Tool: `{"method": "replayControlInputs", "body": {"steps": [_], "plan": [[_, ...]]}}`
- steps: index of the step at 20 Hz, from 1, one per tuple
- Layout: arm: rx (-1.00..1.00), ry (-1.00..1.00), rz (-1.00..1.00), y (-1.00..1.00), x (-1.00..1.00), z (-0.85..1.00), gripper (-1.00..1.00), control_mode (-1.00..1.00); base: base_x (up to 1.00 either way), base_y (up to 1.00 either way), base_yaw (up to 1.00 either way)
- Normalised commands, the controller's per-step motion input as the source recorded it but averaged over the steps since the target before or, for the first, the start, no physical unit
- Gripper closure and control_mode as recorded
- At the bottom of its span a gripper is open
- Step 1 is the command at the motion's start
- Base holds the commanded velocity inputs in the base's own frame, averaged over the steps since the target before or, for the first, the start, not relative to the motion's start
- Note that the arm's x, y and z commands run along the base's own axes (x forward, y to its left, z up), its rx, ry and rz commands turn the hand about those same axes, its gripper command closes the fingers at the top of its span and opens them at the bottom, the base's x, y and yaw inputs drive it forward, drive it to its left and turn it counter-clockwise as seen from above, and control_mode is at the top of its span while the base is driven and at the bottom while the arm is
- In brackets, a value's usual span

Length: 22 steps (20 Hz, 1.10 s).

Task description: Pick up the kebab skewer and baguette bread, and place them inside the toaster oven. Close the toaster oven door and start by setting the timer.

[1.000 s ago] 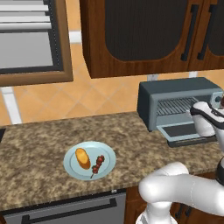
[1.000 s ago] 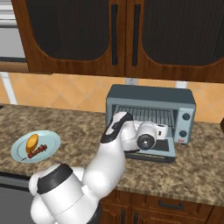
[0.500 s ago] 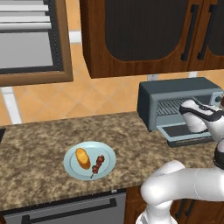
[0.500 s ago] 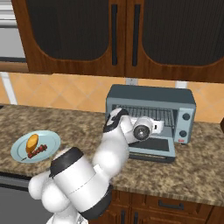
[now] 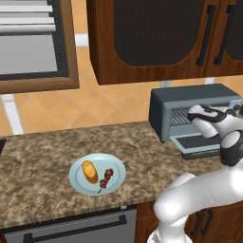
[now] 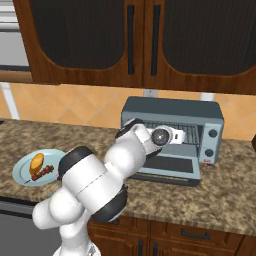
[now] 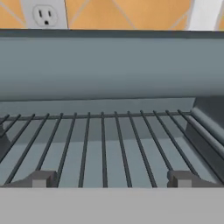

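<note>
Hovering at the mouth of the toaster oven (image 5: 190, 111), the gripper (image 7: 109, 179) is seen spread wide with nothing between its fingertips (image 7: 41, 178); only the wire rack (image 7: 105, 140) lies ahead of it in the hand view. The toaster oven door (image 6: 167, 167) is dropped flat toward the near edge of the counter (image 5: 42, 156).

Key relation: both food items lie well apart from the gripper, to the left along the counter, on a pale blue plate (image 5: 78, 182). The baguette bread (image 5: 89, 171) is on the plate's left half, and the kebab skewer (image 5: 106, 177) sits just beside it on the right. Both long axes are judged to run roughly near-to-far, the skewer slanted a little; whether the two touch cannot be told at this size.

A single arm is fitted, so a long sweep left and down is called for before any grasp can be made.

Count: one baguette bread, one kebab skewer, one plate, one toaster oven, one wall socket (image 7: 43, 15) above the oven. Two knobs (image 6: 213, 142) are made out on the oven's right side, possibly more.
</note>
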Motion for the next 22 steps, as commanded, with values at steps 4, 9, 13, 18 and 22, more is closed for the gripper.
{"method": "replayControlInputs", "body": {"steps": [4,9,13,18,22], "plan": [[0.00,0.09,0.00,0.00,0.20,-0.07,-1.00,-1.00,0.00,0.00,0.00],[0.00,0.15,0.00,0.00,0.07,-0.12,-1.00,-1.00,0.00,0.00,0.00],[0.00,0.15,0.00,0.00,0.10,0.00,-1.00,-1.00,0.00,0.00,0.00],[0.00,0.23,0.00,0.00,0.00,-0.26,-1.00,-1.00,0.00,0.00,0.00],[0.00,0.24,0.00,0.00,-0.21,-0.63,-1.00,-1.00,0.00,0.00,0.00]]}}
